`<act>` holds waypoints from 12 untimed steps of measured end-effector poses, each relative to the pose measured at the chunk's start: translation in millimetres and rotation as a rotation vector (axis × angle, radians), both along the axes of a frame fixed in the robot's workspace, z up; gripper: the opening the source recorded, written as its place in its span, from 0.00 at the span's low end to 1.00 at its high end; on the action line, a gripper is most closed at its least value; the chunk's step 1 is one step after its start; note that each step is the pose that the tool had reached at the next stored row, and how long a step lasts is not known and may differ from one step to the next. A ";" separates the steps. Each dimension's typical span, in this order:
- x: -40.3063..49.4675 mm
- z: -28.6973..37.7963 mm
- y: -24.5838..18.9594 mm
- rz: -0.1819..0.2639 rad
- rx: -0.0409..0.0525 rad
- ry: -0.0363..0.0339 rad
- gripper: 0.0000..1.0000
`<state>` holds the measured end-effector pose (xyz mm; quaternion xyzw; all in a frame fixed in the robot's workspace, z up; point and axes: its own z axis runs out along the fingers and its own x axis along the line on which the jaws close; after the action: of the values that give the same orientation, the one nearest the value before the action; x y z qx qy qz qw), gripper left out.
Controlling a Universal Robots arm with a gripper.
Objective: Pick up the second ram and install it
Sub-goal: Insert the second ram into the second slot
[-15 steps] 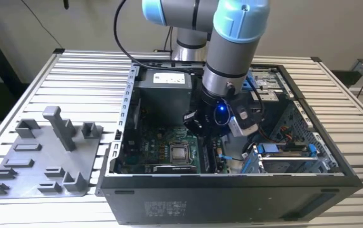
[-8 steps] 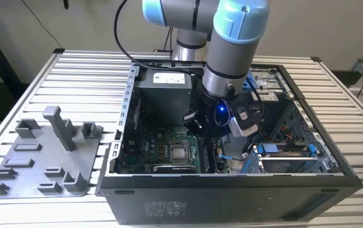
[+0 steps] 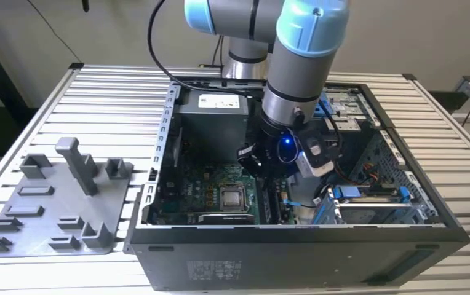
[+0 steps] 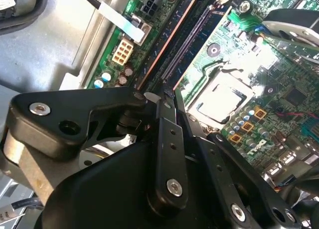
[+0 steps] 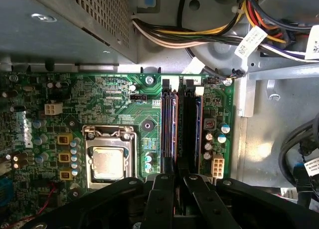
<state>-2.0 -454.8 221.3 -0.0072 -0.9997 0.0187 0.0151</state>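
**Second ram at the board's slots**

We see the hand (image 5: pixel 175 181) low inside the computer case (image 3: pixel 432 212), over the green board (image 5: pixel 114 102). Its fingers (image 5: pixel 160 199) stand close together, pinching the second ram (image 5: pixel 187 134), which sits on edge in a slot beside another stick (image 5: pixel 168 131), right of the processor socket (image 5: pixel 107 161) in the first wrist view.

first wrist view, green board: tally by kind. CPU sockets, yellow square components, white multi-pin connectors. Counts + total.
Silver square CPU socket: 1
Yellow square components: 3
White multi-pin connectors: 2
Total: 6
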 end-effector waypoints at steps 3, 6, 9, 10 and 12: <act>-0.1 -1.4 0.1 0.000 0.0000 -0.0001 0.14; -0.2 -3.9 0.0 0.000 -0.0003 0.0000 0.14; -0.3 -4.1 0.0 0.000 -0.0005 0.0010 0.14; -0.2 -4.1 0.0 0.000 -0.0005 0.0011 0.14; -0.2 -4.1 0.0 0.000 -0.0003 0.0010 0.14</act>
<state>-2.2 -454.8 217.2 -0.0072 -0.9997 0.0188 0.0156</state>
